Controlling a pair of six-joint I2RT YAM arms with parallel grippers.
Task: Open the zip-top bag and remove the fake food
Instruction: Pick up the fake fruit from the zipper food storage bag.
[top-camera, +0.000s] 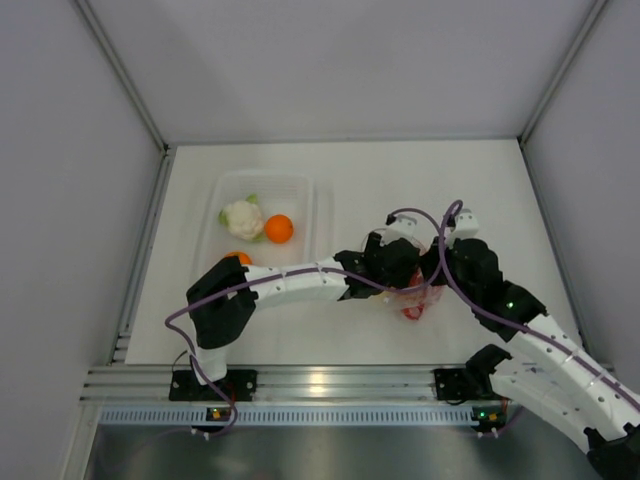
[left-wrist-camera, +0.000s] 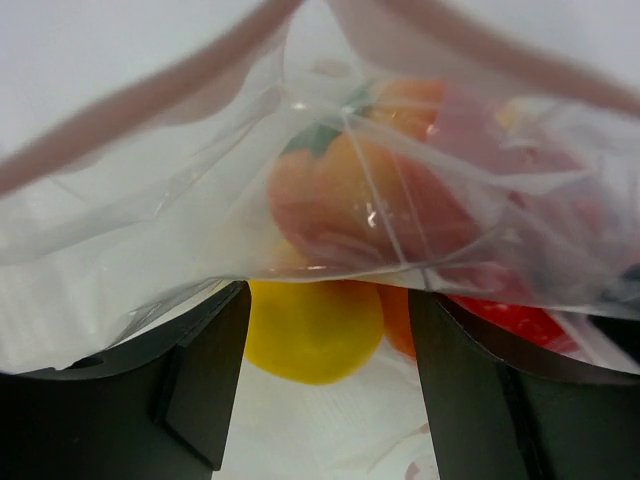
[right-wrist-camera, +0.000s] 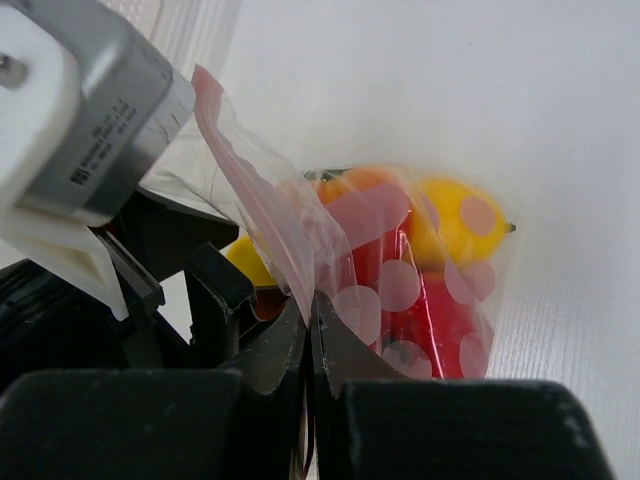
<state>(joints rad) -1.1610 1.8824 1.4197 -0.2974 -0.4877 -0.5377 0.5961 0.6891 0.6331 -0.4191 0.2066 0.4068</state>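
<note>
Top external view: zip-top bag (top-camera: 412, 302) on the right half of the white table (top-camera: 480, 180), tucked directly under the two gripper heads where the arms meet, so mostly hidden from above. Right wrist view: right gripper (right-wrist-camera: 310, 312) pinched tight on the bag's near edge, with clear film and pink zip strip (right-wrist-camera: 250, 180) running up out of the closed fingertips towards the left gripper (left-wrist-camera: 328, 300). Left wrist view: black fingers (left-wrist-camera: 200, 380) spread wide, clamped on nothing, bag film draped across just above them and a yellow lemon (left-wrist-camera: 315, 330) showing in the gap. Fake food (right-wrist-camera: 420, 270) crowded inside the pouch: orange persimmon (left-wrist-camera: 360, 190) with green top, second lemon (right-wrist-camera: 460, 220) on the far side, red piece (right-wrist-camera: 425, 320) low down. Pale grey panel walls (top-camera: 60, 150) on three sides, aluminium rail (top-camera: 330, 380) along the near edge carrying both bases. Clear tray (top-camera: 310, 200) to the left, well apart from the bag, holding a cauliflower (top-camera: 242, 218) and an orange (top-camera: 279, 229). Mouth lifted and turned towards the grippers, strip slanting up and left in the right wrist view, closed bottom resting on the table away from the right gripper. Long axis not readable: pouch bunched around its load.
</note>
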